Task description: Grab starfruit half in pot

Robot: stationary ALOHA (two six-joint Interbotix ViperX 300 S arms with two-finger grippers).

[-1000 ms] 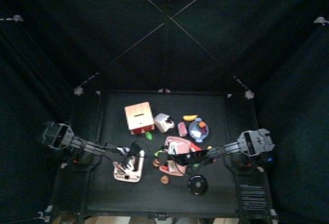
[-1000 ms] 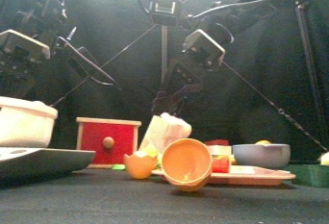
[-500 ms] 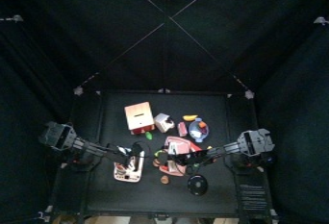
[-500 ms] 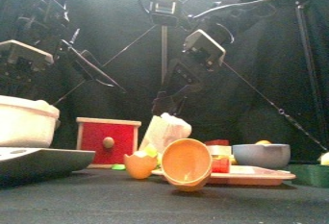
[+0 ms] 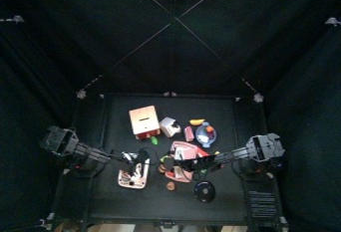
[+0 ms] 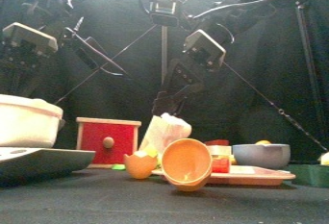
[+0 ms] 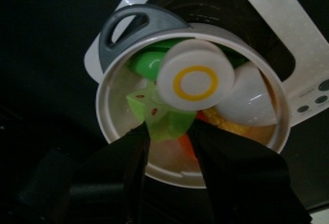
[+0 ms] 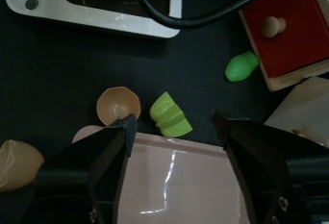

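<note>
In the left wrist view the pale pot (image 7: 106, 108) with a grey handle holds several toy foods. Among them lies the yellow-green starfruit half (image 7: 160, 115), beside a white round piece with a yellow ring (image 7: 193, 79). My left gripper (image 7: 174, 139) reaches down into the pot, its jaws apart with their tips right at the starfruit half; I see no clear hold on it. From above, the pot (image 5: 132, 176) sits at the table's front left. My right gripper (image 8: 174, 122) hangs open over a green piece by the pink tray (image 8: 193, 175).
A red box (image 6: 108, 139) stands mid-left, with a white pointed item (image 6: 164, 132) beside it. An orange eggshell half lies near the pink tray (image 6: 264, 176), which has a grey-blue bowl (image 6: 261, 154) behind it. A dark round object (image 5: 205, 191) lies front right.
The left arm's wrist dipped toward the pot and then rose a little. The pot shifted slightly in the front view. The right arm has not moved.
</note>
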